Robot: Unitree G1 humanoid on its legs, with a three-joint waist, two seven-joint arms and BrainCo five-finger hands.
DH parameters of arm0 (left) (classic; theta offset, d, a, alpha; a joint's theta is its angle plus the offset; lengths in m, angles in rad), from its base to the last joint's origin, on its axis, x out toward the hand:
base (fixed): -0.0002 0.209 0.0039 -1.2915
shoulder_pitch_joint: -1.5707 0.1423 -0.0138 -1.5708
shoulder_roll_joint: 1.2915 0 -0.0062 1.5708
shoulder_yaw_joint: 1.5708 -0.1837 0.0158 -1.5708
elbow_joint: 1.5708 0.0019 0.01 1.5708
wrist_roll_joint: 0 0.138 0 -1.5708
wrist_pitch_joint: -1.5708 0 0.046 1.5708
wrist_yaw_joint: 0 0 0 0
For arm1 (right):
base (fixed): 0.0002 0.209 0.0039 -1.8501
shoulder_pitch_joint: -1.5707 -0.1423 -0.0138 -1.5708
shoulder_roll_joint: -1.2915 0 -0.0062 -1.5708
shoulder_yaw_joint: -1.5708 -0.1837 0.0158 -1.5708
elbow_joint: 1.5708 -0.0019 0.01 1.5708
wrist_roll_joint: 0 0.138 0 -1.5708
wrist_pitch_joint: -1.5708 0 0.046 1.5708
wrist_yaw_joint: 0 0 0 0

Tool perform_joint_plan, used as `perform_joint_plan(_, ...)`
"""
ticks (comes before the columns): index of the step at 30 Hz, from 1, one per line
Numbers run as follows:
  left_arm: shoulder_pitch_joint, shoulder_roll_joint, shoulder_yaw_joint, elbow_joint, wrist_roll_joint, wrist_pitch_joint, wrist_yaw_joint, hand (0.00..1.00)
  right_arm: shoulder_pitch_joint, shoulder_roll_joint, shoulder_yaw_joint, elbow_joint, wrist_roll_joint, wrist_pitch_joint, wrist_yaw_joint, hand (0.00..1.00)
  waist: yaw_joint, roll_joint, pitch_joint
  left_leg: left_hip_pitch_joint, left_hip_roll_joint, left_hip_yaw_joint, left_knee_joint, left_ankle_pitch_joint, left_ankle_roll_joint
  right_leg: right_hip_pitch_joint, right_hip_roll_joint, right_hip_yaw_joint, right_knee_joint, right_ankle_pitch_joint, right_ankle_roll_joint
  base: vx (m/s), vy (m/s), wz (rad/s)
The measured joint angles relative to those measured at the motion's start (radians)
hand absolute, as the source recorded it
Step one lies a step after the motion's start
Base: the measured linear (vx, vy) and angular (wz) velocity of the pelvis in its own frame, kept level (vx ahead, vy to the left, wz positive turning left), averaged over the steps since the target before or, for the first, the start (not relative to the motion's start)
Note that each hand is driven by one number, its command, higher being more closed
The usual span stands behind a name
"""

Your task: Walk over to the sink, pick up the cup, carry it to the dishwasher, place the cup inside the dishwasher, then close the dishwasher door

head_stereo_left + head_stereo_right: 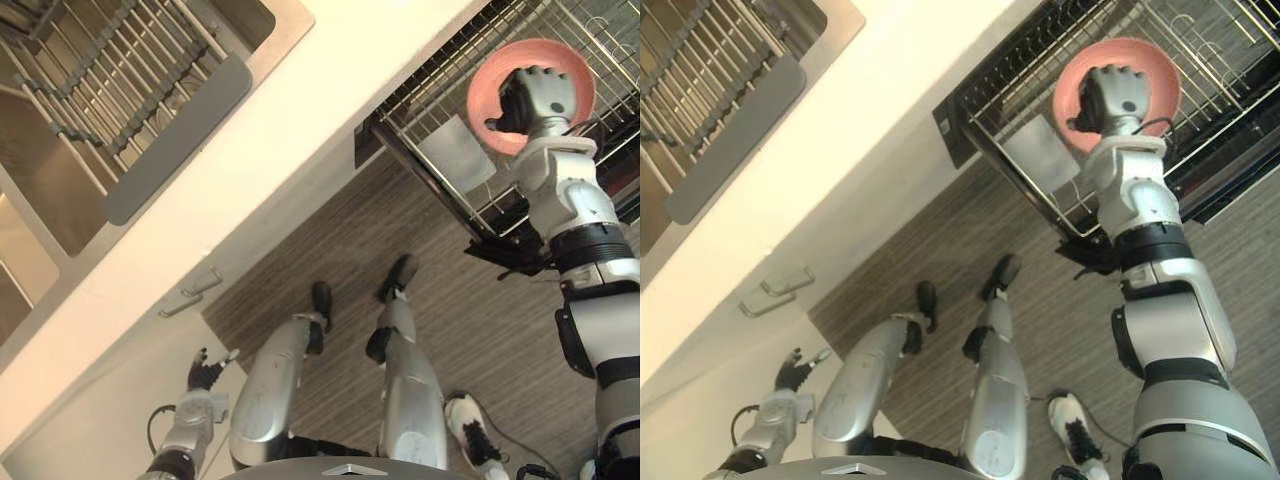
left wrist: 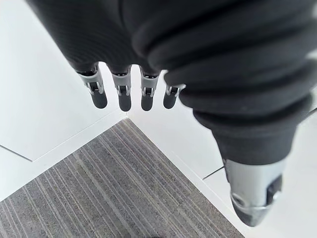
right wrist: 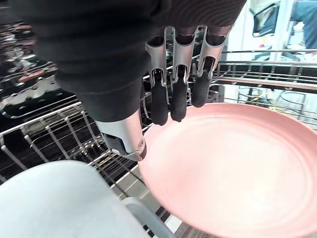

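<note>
A pink plate (image 1: 530, 50) rests under the empty right hand (image 1: 537, 98) in the pulled-out dishwasher rack (image 1: 440, 90), at the far right of the scene. The fingers (image 3: 171, 99) and thumb are held over it, not gripping it. A pale grey item (image 1: 455, 152) is seen in the rack just left of the plate. The left hand (image 1: 205, 372) is hung low at the near left, beside white cabinet fronts (image 1: 110, 420), fingers straight, nothing held. The sink (image 1: 40, 200) lies far left.
</note>
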Motion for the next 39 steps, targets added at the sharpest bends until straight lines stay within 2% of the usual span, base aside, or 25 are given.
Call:
perform_joint_plan(1, 0.000, -0.001, -0.010, -0.006, 0.000, 0.000, 0.000, 0.00, 0.000, -0.004, -0.021, 0.001, 0.095, 0.006, -0.010, 0.00, -0.003, 0.000, 0.000, 0.002, -0.001, 0.000, -0.003, 0.003, 0.001, 0.001, -0.001, 0.000, 0.000, 0.000, 0.000, 0.03, 0.107, -0.01)
perform_joint_plan(2, 0.001, -0.004, -0.016, -0.016, 0.001, 0.000, 0.000, 0.00, 0.001, -0.003, -0.073, 0.001, 0.242, 0.008, -0.009, 0.00, -0.004, 0.003, 0.000, 0.006, -0.002, 0.000, -0.004, 0.004, 0.001, 0.004, -0.002, 0.001, 0.000, 0.000, 0.000, 0.02, 0.087, 0.00)
perform_joint_plan(3, 0.001, -0.005, -0.016, -0.021, 0.001, 0.000, 0.000, 0.00, 0.001, -0.003, -0.107, 0.001, 0.315, 0.008, -0.006, 0.00, -0.004, 0.007, 0.000, 0.010, -0.003, 0.000, -0.005, 0.004, 0.001, 0.007, -0.002, 0.001, 0.000, 0.000, 0.000, 0.02, 0.088, -0.02)
perform_joint_plan(5, 0.009, -0.010, -0.013, -0.038, 0.001, -0.002, 0.000, 0.00, 0.003, 0.009, -0.241, 0.001, 0.577, -0.023, 0.047, 0.00, -0.008, 0.015, -0.001, 0.044, -0.009, 0.001, -0.021, 0.011, 0.002, 0.030, -0.006, 0.007, 0.000, -0.001, 0.000, 0.02, 0.104, -0.08)
perform_joint_plan(8, 0.016, -0.011, -0.006, -0.039, 0.002, -0.007, 0.000, 0.00, 0.009, 0.021, -0.279, -0.003, 0.733, -0.078, 0.125, 0.00, -0.031, 0.016, -0.001, 0.094, -0.018, 0.001, -0.057, 0.019, 0.003, 0.064, -0.012, 0.006, 0.000, -0.014, 0.000, 0.01, 0.105, -0.02)
perform_joint_plan(11, 0.023, -0.014, 0.001, -0.048, 0.005, -0.009, -0.001, 0.00, 0.039, 0.025, -0.333, -0.005, 0.867, -0.095, 0.193, 0.00, -0.039, 0.016, -0.002, 0.141, -0.020, -0.001, -0.094, 0.025, 0.000, 0.096, -0.012, 0.001, 0.000, -0.034, 0.001, 0.00, 0.068, 0.04)
perform_joint_plan(13, 0.041, -0.022, 0.023, -0.067, 0.005, -0.011, -0.002, 0.00, 0.041, 0.032, -0.372, -0.010, 0.915, -0.103, 0.209, 0.00, -0.050, 0.016, -0.002, 0.170, -0.020, -0.003, -0.113, 0.030, -0.004, 0.117, -0.011, -0.003, 0.000, -0.040, 0.003, 0.02, 0.042, 0.03)
perform_joint_plan(17, 0.078, -0.025, 0.029, -0.077, 0.025, -0.013, -0.006, 0.00, 0.041, 0.033, -0.479, -0.024, 1.004, -0.109, 0.177, 0.00, -0.071, 0.016, -0.002, 0.246, -0.016, -0.004, -0.149, 0.034, -0.010, 0.179, -0.003, -0.008, 0.000, -0.041, 0.010, 0.06, 0.056, -0.03)
perform_joint_plan(20, 0.099, -0.037, 0.050, -0.074, 0.037, -0.018, -0.011, 0.00, 0.049, 0.014, -0.573, -0.020, 1.095, -0.114, 0.069, 0.00, -0.082, 0.015, -0.014, 0.303, -0.015, 0.004, -0.174, 0.034, -0.010, 0.221, 0.001, -0.001, 0.000, -0.049, 0.021, 0.07, 0.074, -0.07)
perform_joint_plan(21, 0.099, -0.043, 0.062, -0.067, 0.045, -0.018, -0.011, 0.00, 0.061, 0.010, -0.605, -0.014, 1.136, -0.107, 0.036, 0.00, -0.083, 0.014, -0.024, 0.313, -0.015, 0.006, -0.181, 0.034, -0.010, 0.228, 0.002, 0.001, 0.000, -0.051, 0.024, 0.07, 0.091, -0.08)
perform_joint_plan(23, 0.101, -0.043, 0.066, -0.036, 0.065, -0.018, -0.006, 0.00, 0.108, 0.006, -0.672, 0.058, 1.297, -0.053, -0.024, 0.00, -0.083, 0.004, -0.061, 0.337, -0.015, 0.013, -0.193, 0.035, -0.011, 0.243, 0.004, 0.007, 0.000, -0.057, 0.030, 0.07, 0.095, -0.11)
perform_joint_plan(27, 0.102, -0.043, 0.067, -0.008, 0.072, -0.020, 0.007, 0.00, 0.190, 0.016, -0.724, 0.128, 1.478, -0.004, -0.025, 0.00, -0.095, -0.003, -0.074, 0.377, -0.015, 0.038, -0.216, 0.035, -0.012, 0.265, 0.004, 0.017, 0.000, -0.064, 0.036, 0.05, 0.093, -0.14)
perform_joint_plan(29, 0.102, -0.041, 0.067, 0.007, 0.071, -0.021, 0.007, 0.00, 0.234, 0.018, -0.774, 0.156, 1.626, 0.037, -0.004, 0.00, -0.105, -0.003, -0.075, 0.380, -0.015, 0.061, -0.239, 0.035, -0.012, 0.255, 0.004, 0.016, 0.000, -0.080, 0.032, 0.01, 0.063, -0.02)
perform_joint_plan(30, 0.102, -0.041, 0.067, 0.010, 0.071, -0.021, 0.007, 0.00, 0.242, 0.021, -0.787, 0.162, 1.653, 0.045, -0.004, 0.00, -0.105, -0.003, -0.075, 0.378, -0.015, 0.064, -0.247, 0.036, -0.013, 0.248, 0.004, 0.016, 0.000, -0.081, 0.032, 0.00, 0.042, -0.05)
perform_joint_plan(31, 0.101, -0.040, 0.066, 0.014, 0.071, -0.021, 0.007, 0.00, 0.257, 0.027, -0.798, 0.162, 1.691, 0.052, 0.002, 1.00, -0.104, -0.004, -0.075, 0.371, -0.015, 0.071, -0.251, 0.039, -0.014, 0.237, 0.004, 0.017, 0.000, -0.080, 0.032, 0.01, 0.023, -0.14)
perform_joint_plan(37, 0.102, -0.038, 0.062, 0.034, 0.058, -0.033, 0.008, 0.00, 0.303, 0.105, -0.825, 0.162, 1.957, 0.086, 0.058, 1.00, -0.107, -0.003, -0.075, 0.337, -0.018, 0.098, -0.282, 0.058, -0.025, 0.175, 0.005, 0.031, 0.000, -0.065, 0.030, 0.04, 0.021, -0.12)
perform_joint_plan(39, 0.101, -0.038, 0.061, 0.035, 0.046, -0.037, 0.008, 0.00, 0.303, 0.125, -0.821, 0.162, 2.005, 0.100, 0.084, 1.00, -0.104, -0.003, -0.075, 0.325, -0.020, 0.102, -0.285, 0.064, -0.029, 0.160, 0.005, 0.033, 0.000, -0.061, 0.029, 0.05, 0.032, -0.05)
